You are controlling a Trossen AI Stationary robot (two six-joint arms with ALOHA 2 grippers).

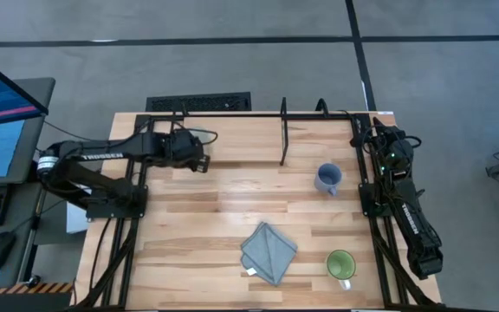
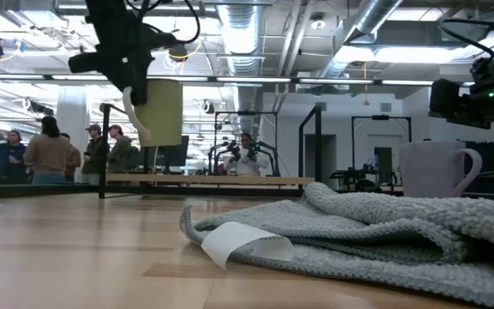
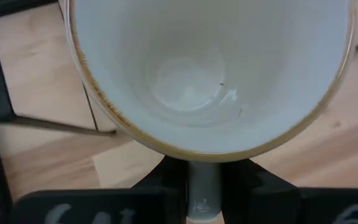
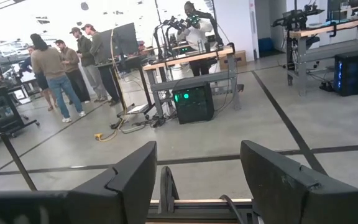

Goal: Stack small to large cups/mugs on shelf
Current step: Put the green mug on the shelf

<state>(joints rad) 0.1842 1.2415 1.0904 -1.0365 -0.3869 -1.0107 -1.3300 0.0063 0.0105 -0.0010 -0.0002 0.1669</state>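
White mug (image 3: 210, 74) in left jaws (image 3: 204, 186), upright above shelf (image 2: 204, 180).

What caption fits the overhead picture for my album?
Left claw holds a white mug over the shelf; blue mug and green mug wait.

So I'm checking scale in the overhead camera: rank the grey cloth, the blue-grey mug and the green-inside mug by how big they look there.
1. The grey cloth covers clearly the most area.
2 and 3. The blue-grey mug and the green-inside mug look about equal from above, so I would not rank one over the other.
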